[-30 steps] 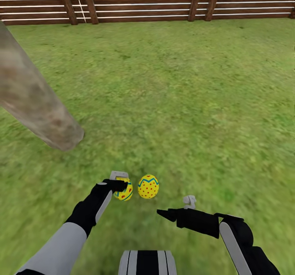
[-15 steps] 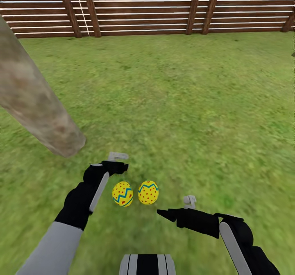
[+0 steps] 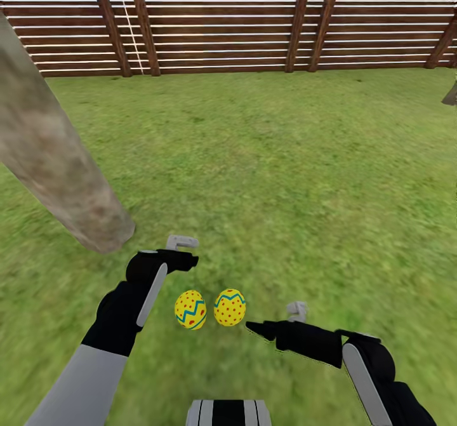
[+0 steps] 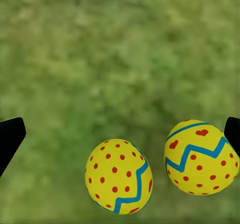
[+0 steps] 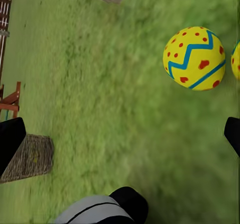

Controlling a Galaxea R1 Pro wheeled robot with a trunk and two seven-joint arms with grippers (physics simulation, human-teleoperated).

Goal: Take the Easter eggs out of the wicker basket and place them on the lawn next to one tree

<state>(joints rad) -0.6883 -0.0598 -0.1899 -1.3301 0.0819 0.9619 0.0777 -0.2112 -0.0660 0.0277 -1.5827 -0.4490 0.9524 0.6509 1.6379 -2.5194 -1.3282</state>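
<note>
The left gripper (image 3: 184, 251), which a second ago was closed around an Easter egg on the grass, has let go and lifted clear, and its fingers now stand spread and empty above and just beyond the released egg (image 3: 190, 310). In the left wrist view the black fingertips (image 4: 11, 136) sit wide apart at either edge, with that egg (image 4: 119, 176) and a second egg (image 4: 201, 157) lying below them on the lawn (image 4: 120, 59). In the head view the two yellow eggs, dotted red and banded with blue zigzags, rest side by side, almost touching, the second egg (image 3: 230, 307) nearer the right arm. The right gripper (image 3: 266, 327) hangs low just beside that second egg, pointing toward it, its fingers parted and holding nothing; its wrist view shows one egg (image 5: 194, 58) ahead between the open fingertips and the wicker basket (image 5: 31, 157) well apart across the grass. The pale, mottled trunk of the tree (image 3: 57, 166) meets the lawn (image 3: 285, 159) near the eggs, on the left arm's side. A brown slatted fence (image 3: 254, 19) closes the garden behind.
</note>
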